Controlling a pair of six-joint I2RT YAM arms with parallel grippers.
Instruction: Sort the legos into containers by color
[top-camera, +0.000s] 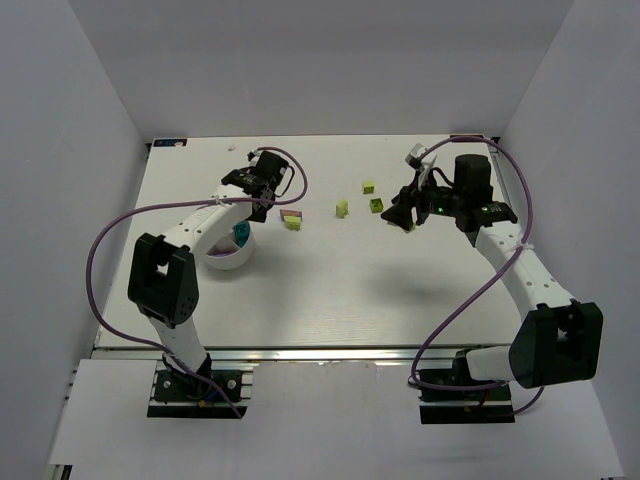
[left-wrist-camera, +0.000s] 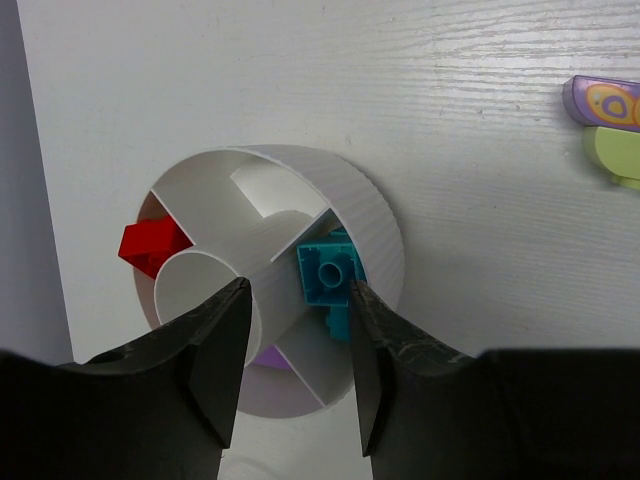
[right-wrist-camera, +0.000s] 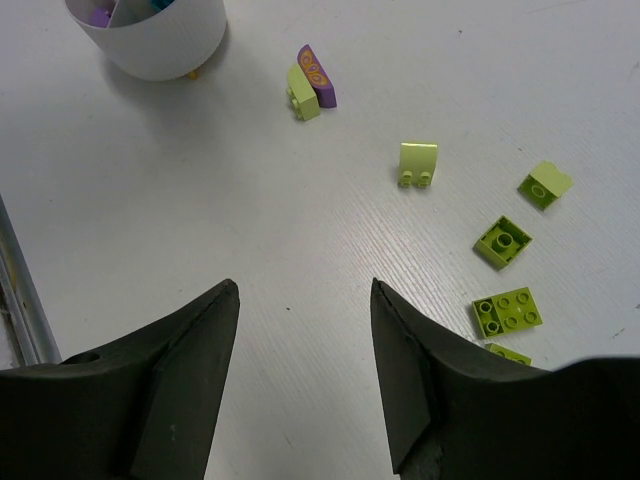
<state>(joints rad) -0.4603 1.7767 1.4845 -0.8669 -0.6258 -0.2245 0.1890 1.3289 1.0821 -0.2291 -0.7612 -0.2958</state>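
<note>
In the left wrist view my left gripper (left-wrist-camera: 298, 288) hangs open just above the round white dish (left-wrist-camera: 360, 200). A teal-blue lego (left-wrist-camera: 328, 275) sits in one wedge, right by the right finger and free of the left one. Another wedge holds a red lego (left-wrist-camera: 150, 245), and a third shows a purple piece (left-wrist-camera: 265, 355). A purple-on-lime stacked pair (right-wrist-camera: 312, 80) lies right of the dish. Several lime legos (right-wrist-camera: 502, 241) are scattered on the table. My right gripper (right-wrist-camera: 301, 285) hovers open and empty over bare table beside them.
From above, the left arm partly covers the dish (top-camera: 228, 255). The stacked pair (top-camera: 292, 218) and lime bricks (top-camera: 368, 186) lie mid-table between the arms. White walls enclose the table on three sides. A metal rail (right-wrist-camera: 20, 290) runs along the near edge.
</note>
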